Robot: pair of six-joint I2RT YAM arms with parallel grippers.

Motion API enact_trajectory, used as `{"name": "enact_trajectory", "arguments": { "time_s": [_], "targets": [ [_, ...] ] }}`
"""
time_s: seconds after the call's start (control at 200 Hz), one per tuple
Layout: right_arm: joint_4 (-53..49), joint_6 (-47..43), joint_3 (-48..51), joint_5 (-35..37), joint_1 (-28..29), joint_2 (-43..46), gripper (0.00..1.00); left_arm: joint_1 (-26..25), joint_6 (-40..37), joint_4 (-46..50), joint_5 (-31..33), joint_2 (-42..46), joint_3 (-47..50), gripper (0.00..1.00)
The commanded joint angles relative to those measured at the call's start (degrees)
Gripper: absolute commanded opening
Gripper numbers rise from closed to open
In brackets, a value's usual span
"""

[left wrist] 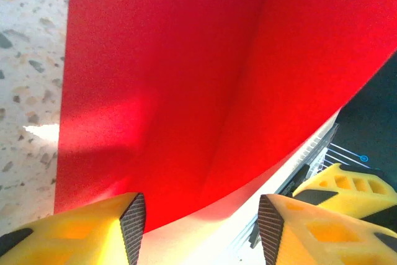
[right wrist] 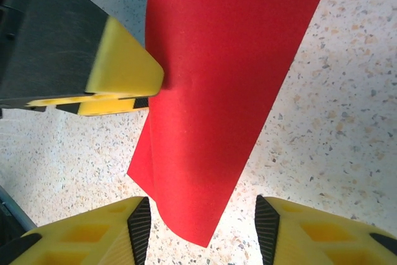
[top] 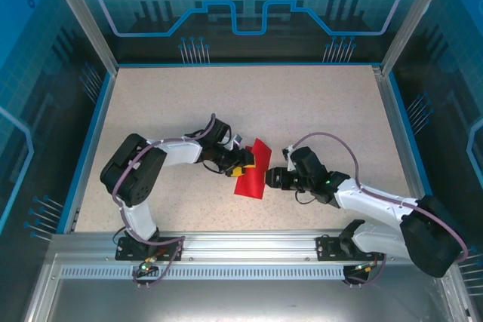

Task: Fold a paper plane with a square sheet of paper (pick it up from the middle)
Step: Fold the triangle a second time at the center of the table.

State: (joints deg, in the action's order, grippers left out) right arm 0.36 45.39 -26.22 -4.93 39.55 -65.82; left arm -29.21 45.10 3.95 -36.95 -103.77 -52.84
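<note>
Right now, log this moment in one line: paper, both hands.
paper: red sheet, curved, on table | left hand: open, at sheet edge | right hand: open, at sheet corner

Speckled beige tabletop [top: 317, 111], blue border [top: 245, 64], aluminium rail [top: 249, 243] along near edge.

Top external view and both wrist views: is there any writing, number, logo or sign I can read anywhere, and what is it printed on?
None: there is no readable text on anything here.
Thin bright red sheet of paper: plain, unprinted.
Yellow plastic gripper fingers: no lettering.
Blue back wall panel: a gear outline and circuit-style lines, no words.
</note>
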Motion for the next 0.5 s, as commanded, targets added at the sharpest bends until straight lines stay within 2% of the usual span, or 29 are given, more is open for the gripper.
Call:
{"name": "enact_trajectory", "arguments": {
  "time_s": [0.0, 0.38, 0.495],
  "targets": [
    [-0.6, -1.73, 0.47, 0.78, 1.13, 1.64, 0.52, -0.4, -0.55, -0.42, -1.99, -0.71, -2.0, 0.54],
    [-0.28, -1.97, 0.08, 1.51, 2.59, 0.42, 0.54, -0.32, -5.5, 3.42, -1.97, -1.59, -5.8, 0.57],
    [-0.47, -2.6, -0.58, 1.82, 3.58, 0.1, 0.54, -0.32, -5.64, 4.61, -2.04, -1.54, -6.13, 0.54]
  ]
}}
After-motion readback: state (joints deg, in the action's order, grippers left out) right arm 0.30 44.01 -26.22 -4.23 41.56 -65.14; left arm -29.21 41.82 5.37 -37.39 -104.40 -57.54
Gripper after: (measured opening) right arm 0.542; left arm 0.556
